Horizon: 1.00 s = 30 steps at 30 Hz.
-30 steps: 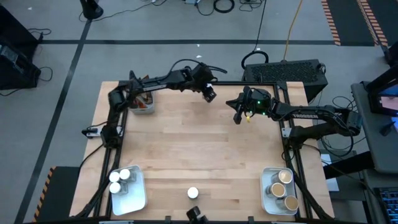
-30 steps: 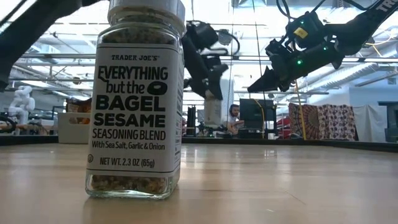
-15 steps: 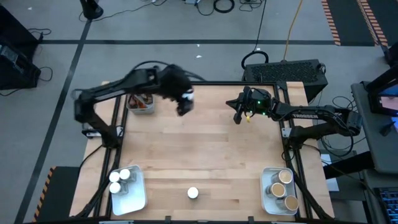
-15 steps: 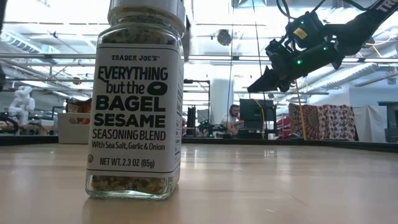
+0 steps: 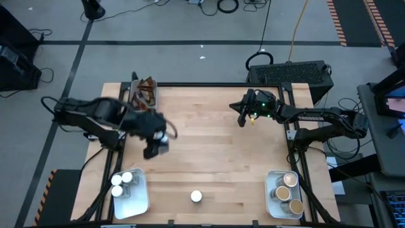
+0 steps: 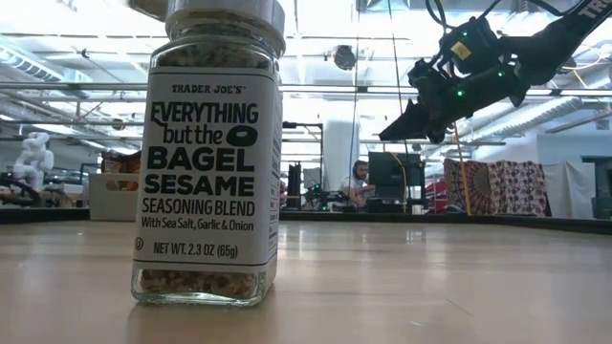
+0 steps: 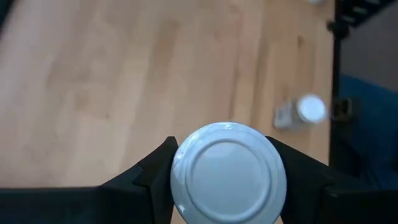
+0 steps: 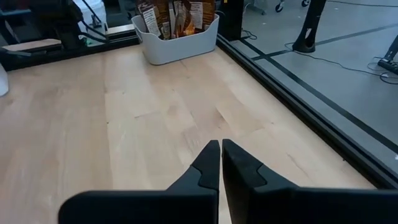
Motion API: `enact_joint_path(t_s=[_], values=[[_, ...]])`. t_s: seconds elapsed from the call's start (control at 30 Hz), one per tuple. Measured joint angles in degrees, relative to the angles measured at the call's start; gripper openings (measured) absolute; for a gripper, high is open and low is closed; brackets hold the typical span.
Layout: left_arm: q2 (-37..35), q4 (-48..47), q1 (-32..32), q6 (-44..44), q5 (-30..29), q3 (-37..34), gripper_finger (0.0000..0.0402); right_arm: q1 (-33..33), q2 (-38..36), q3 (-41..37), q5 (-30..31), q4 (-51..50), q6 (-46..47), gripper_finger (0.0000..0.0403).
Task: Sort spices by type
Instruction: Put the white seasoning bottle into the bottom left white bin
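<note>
At the near edge of the pale wooden bench (image 5: 215,158), a clear glass seasoning jar with a white lid (image 5: 196,196) is stood alone. Further in on the left, a second white-lidded cylindrical jar (image 7: 228,172) is gripped across its lid by the part-open left pincer (image 5: 155,147), above the bench. At the far right, the right pincer (image 8: 221,160) is held fully shut and empty. A white rectangular tray of dark brown crinkly sachets (image 8: 177,25) is seen at the far left corner.
</note>
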Motion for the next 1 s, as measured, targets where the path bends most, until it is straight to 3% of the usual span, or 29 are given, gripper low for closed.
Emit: enact_joint_path(t_s=[0.23, 0.5, 0.77, 1.0], values=[[-0.1, 1.1, -12.7, -8.7, -3.3, -7.8, 0.0207, 2.6, 0.0, 0.0, -0.1, 0.0, 2.3, 0.0000], [-0.1, 9.8, -25.2, -20.7, -4.5, -17.5, 0.0207, 7.5, 0.0, 0.0, 0.0, 0.0, 5.7, 0.0000], [-0.1, 11.5, -38.3, -32.9, -10.2, -22.4, 0.0207, 12.2, 0.0, 0.0, 0.2, 0.0, 6.9, 0.0000], [-0.1, 11.5, -43.8, -35.6, -13.6, -27.4, 0.0207, 12.6, 0.0, 0.0, 0.4, 0.6, 5.6, 0.0000]])
